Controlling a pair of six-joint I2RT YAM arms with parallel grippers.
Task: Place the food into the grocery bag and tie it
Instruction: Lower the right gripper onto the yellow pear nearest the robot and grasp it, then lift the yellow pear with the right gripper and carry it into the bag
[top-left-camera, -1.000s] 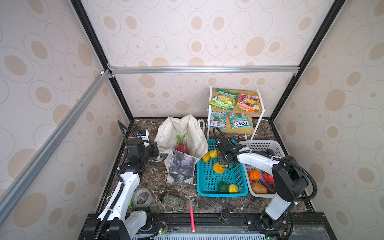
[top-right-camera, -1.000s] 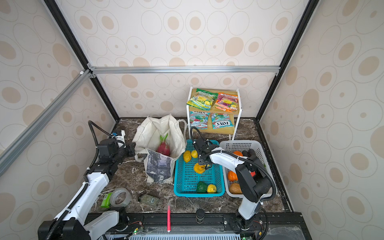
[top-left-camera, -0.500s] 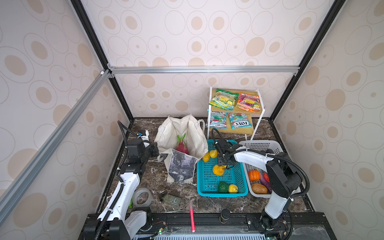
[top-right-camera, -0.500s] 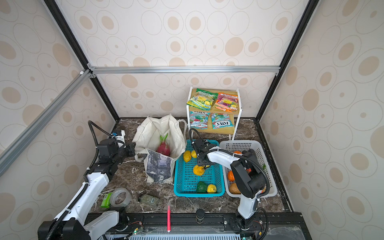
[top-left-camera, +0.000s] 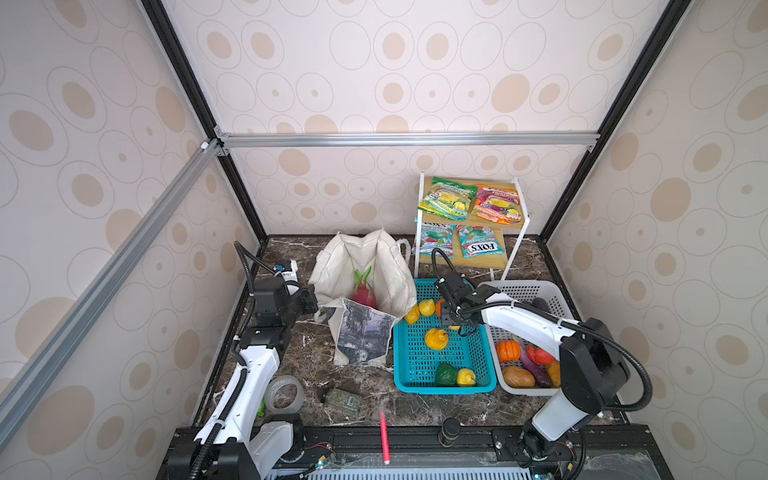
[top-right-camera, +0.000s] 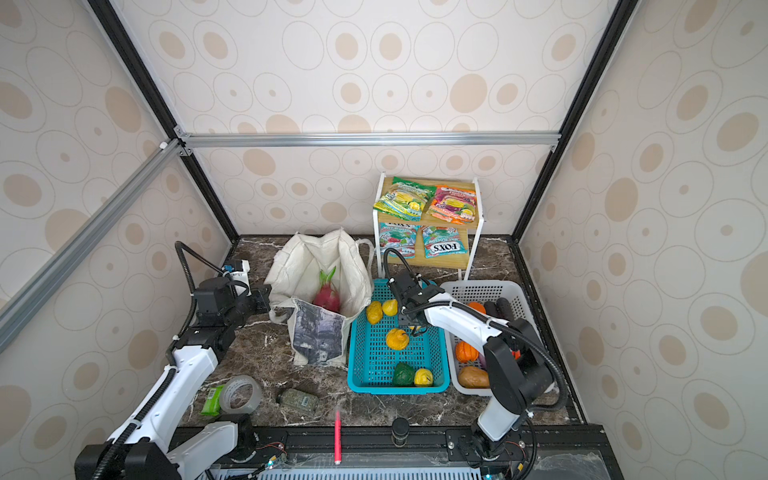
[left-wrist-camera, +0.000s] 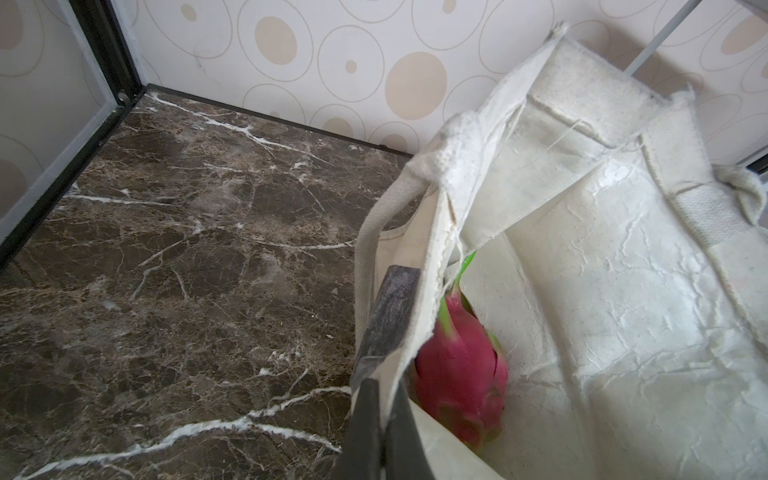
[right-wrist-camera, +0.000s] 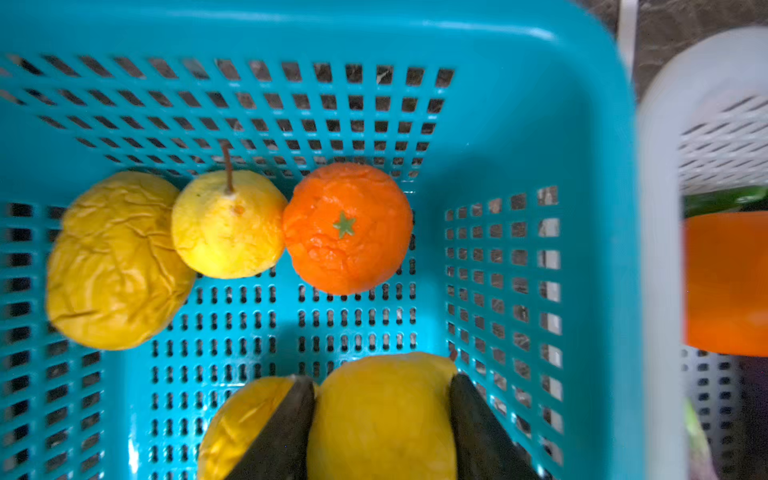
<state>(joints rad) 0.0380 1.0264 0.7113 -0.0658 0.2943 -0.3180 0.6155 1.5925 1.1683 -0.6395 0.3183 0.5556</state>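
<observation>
The right claw (right-wrist-camera: 380, 384) grasped a smooth yellow fruit (right-wrist-camera: 382, 424) low in the teal basket (right-wrist-camera: 540, 124). One finger was wedged against a yellow-orange fruit (right-wrist-camera: 241, 419), and the other was close to the basket's wall. Beyond them sat an orange (right-wrist-camera: 347, 228), a pear (right-wrist-camera: 226, 224) and a crumpled yellow fruit (right-wrist-camera: 116, 262), all touching in a row. The white basket (top-left-camera: 523, 286) stood just beside.

The left claw (left-wrist-camera: 384, 399) was clenched on the rim of the grocery bag (left-wrist-camera: 582, 249). The bag stood open-mouthed on the surface (left-wrist-camera: 187, 270) beside the teal basket, with a dragon fruit (left-wrist-camera: 461, 374) inside. Snack packets (top-left-camera: 446, 198) lay on the shelf (top-left-camera: 515, 232) behind.
</observation>
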